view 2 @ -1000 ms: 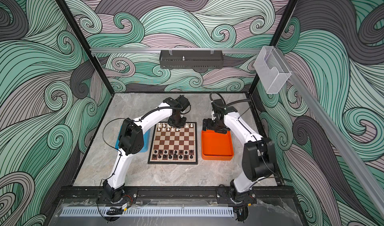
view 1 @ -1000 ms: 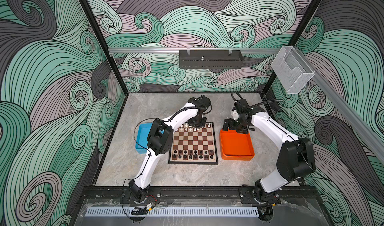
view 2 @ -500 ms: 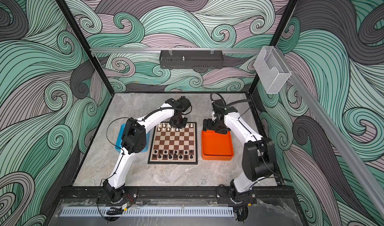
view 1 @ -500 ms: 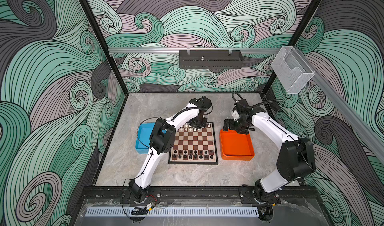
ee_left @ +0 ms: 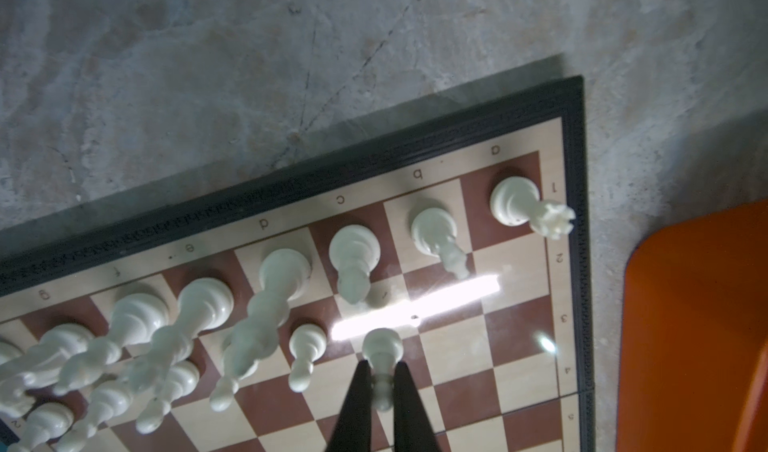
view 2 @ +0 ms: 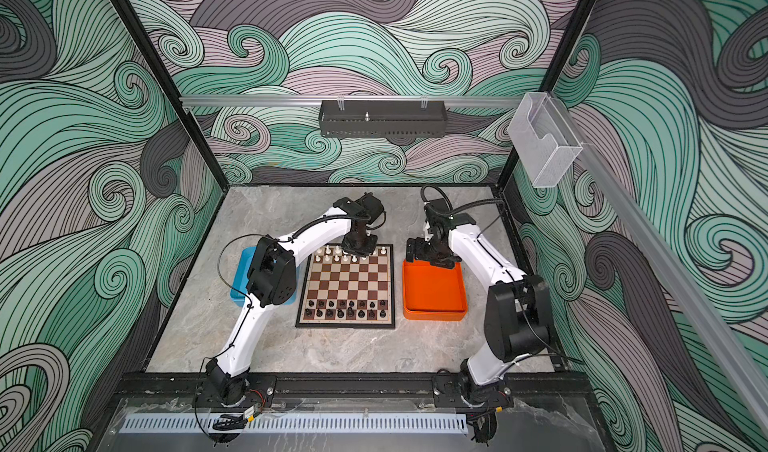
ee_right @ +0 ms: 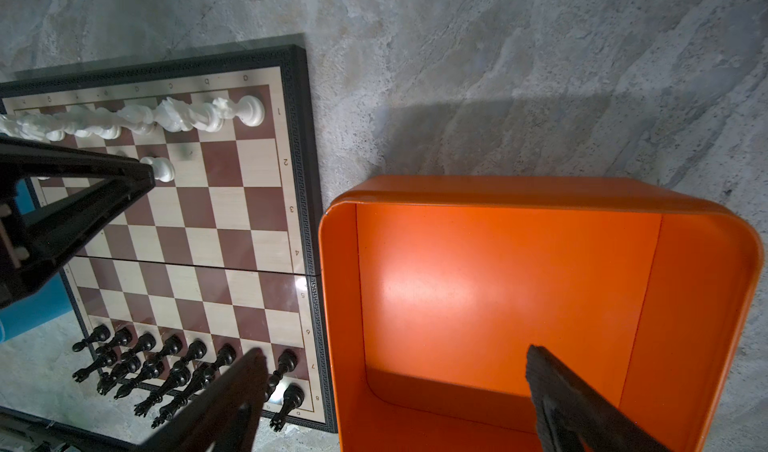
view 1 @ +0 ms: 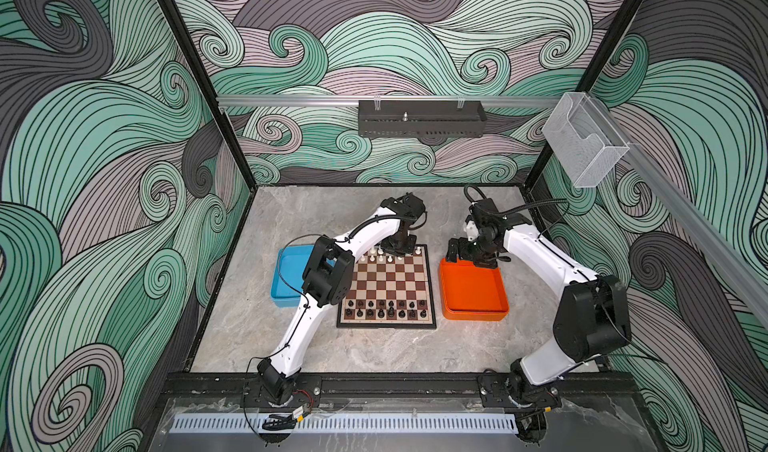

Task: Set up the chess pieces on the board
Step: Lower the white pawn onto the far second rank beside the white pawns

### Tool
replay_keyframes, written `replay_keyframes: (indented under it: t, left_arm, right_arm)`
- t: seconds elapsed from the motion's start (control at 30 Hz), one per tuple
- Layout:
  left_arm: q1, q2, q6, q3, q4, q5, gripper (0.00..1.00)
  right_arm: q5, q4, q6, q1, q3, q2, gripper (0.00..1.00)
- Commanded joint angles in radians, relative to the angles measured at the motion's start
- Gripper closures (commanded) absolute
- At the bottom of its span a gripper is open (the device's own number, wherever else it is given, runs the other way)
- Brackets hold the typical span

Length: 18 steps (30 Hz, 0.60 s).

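The board [view 1: 390, 281] [view 2: 350, 281] lies between two trays. Black chess pieces [view 1: 386, 308] fill its two near rows. White chess pieces [view 1: 379, 256] stand along its far edge. My left gripper [view 1: 398, 249] [ee_left: 382, 377] hangs over those far rows, shut on a white pawn [ee_left: 381, 346] whose base is still above a second-row square beside another white pawn [ee_left: 306, 340]. The held white pawn [ee_right: 161, 167] also shows in the right wrist view. My right gripper [view 1: 461, 256] [ee_right: 395, 387] is open over the far left corner of the orange tray, holding nothing.
The orange tray [view 1: 473, 294] [ee_right: 540, 283] right of the board looks bare inside. A blue tray [view 1: 286, 281] sits left of the board, partly behind my left arm's elbow. Grey stone tabletop [view 1: 374, 350] runs in front of the board.
My left arm's elbow has drifted slightly to the right while its gripper stays over the far rows, still shut on the pawn. The right arm has not moved.
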Motion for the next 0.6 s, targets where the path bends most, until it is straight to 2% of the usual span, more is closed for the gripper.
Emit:
replay_keyframes:
  t: [0.0, 0.57]
  left_arm:
    - [-0.009, 0.025, -0.009, 0.034, -0.013, 0.007, 0.89]
    - [-0.008, 0.043, -0.003, 0.04, -0.007, -0.012, 0.87]
  right_arm:
    - [-0.013, 0.003, -0.008, -0.01, -0.004, -0.007, 0.03]
    - [-0.019, 0.002, -0.01, -0.012, -0.002, 0.004, 0.03]
